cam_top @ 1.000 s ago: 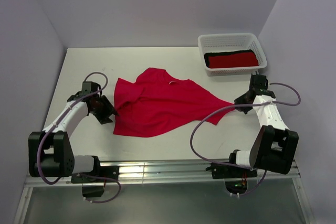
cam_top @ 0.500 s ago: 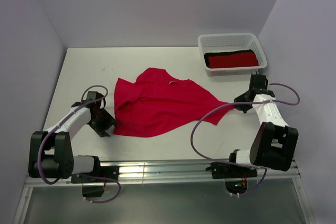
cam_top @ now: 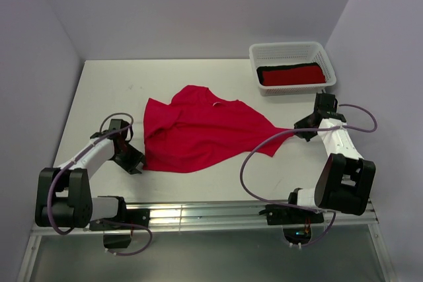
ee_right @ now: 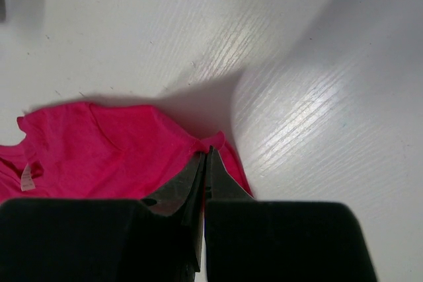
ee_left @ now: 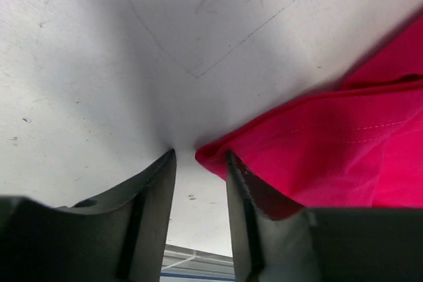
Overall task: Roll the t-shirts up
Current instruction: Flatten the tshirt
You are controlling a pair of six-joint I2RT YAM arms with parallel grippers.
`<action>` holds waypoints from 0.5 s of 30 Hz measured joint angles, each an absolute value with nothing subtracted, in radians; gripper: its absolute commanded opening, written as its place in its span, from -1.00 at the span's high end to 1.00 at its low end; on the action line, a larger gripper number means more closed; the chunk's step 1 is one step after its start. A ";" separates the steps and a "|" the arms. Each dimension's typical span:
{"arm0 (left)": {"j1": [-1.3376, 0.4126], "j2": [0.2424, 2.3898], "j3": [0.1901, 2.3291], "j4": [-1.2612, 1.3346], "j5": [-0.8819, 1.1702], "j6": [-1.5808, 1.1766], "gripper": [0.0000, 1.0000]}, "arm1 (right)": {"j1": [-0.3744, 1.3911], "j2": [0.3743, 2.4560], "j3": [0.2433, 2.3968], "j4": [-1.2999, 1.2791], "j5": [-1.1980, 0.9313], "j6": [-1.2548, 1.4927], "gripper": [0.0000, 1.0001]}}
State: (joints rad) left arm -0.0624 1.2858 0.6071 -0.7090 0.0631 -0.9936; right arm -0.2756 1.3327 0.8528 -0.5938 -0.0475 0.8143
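Note:
A bright crimson t-shirt lies spread and rumpled on the white table. My left gripper is low at the shirt's near-left corner. In the left wrist view its jaws stand open, the corner of the t-shirt reaches just between the tips, and the right finger rests against the cloth. My right gripper is shut on the shirt's stretched right corner; the right wrist view shows the t-shirt pinched at the tips.
A white basket stands at the back right and holds a red rolled bundle beside a black one. Purple cables loop from both arms over the table's near side. Walls close in on the left, back and right.
My left gripper has slid toward the near edge along the shirt's left side to its near-left corner, and its jaws have narrowed. The right gripper has kept its hold and place.

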 measured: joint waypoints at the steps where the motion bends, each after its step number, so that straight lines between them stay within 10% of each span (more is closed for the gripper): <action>1: -0.062 1.290 0.607 -0.707 0.064 -0.997 0.21 | -0.276 1.333 0.853 -0.593 -0.049 0.814 1.00; 6: -0.064 1.308 0.611 -0.698 0.076 -1.018 0.32 | -0.276 1.333 0.853 -0.591 -0.060 0.814 1.00; 10: -0.076 1.345 0.626 -0.696 0.084 -1.026 0.99 | -0.276 1.332 0.853 -0.591 -0.068 0.814 1.00; 15: -0.090 1.362 0.646 -0.690 0.092 -1.035 0.99 | -0.272 1.312 0.852 -0.597 -0.072 0.812 1.00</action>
